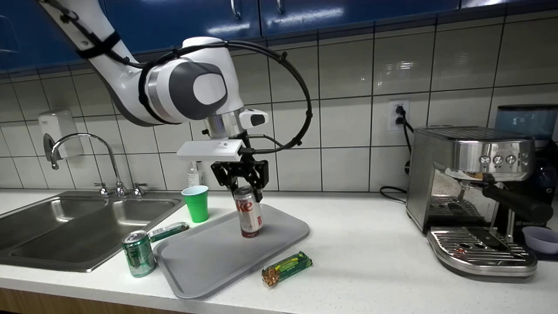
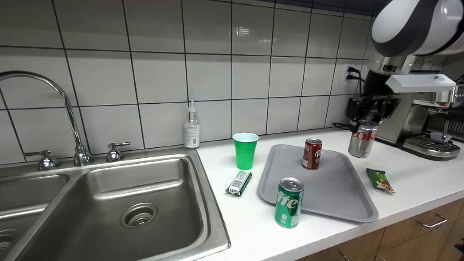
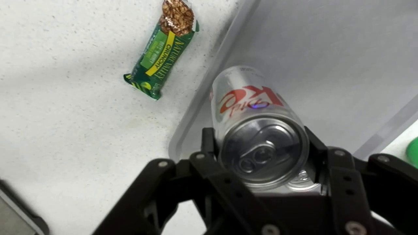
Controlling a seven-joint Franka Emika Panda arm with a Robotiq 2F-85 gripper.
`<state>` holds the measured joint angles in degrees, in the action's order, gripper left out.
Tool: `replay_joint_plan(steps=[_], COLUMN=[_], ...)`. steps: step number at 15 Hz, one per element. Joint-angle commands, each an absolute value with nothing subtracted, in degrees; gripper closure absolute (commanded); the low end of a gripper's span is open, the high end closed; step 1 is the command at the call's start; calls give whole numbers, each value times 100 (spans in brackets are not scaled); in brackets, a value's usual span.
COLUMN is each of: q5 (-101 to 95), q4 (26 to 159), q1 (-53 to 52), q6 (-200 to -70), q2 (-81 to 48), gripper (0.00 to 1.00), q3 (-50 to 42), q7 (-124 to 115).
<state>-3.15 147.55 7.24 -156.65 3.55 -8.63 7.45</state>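
Note:
A silver Diet Coke can (image 1: 247, 211) (image 2: 361, 145) (image 3: 246, 94) is gripped near its top by my gripper (image 1: 246, 194) (image 2: 365, 126) (image 3: 259, 138), with one finger on each side of it. It leans slightly in an exterior view and hangs above the grey tray (image 1: 205, 266) (image 2: 333, 192) (image 3: 326, 58). A red can (image 2: 312, 154) stands upright on that tray. In the wrist view only a bit of a silver lid (image 3: 302, 182) shows below the held can. The held can covers most of the red one in an exterior view.
Around the tray lie a green granola bar (image 1: 287, 267) (image 3: 161, 60), another wrapped bar (image 2: 239, 183), a green Sprite can (image 1: 139, 254) (image 2: 289, 203) and a green cup (image 1: 197, 207) (image 2: 245, 152). A sink (image 2: 214, 206) borders one side; an espresso machine (image 1: 475, 152) stands opposite. Soap bottle (image 2: 191, 130) behind.

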Motion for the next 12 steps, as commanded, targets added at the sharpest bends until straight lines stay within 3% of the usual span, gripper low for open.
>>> replay_joint_plan(steps=[1,12], q5=[-662,-1269], q4=[14623,13995], q1=[971,1368], q6=[-15835,-16193], q2=[327,-339], gripper=[62,62], q3=[-960,-1460], q7=[213,-1002])
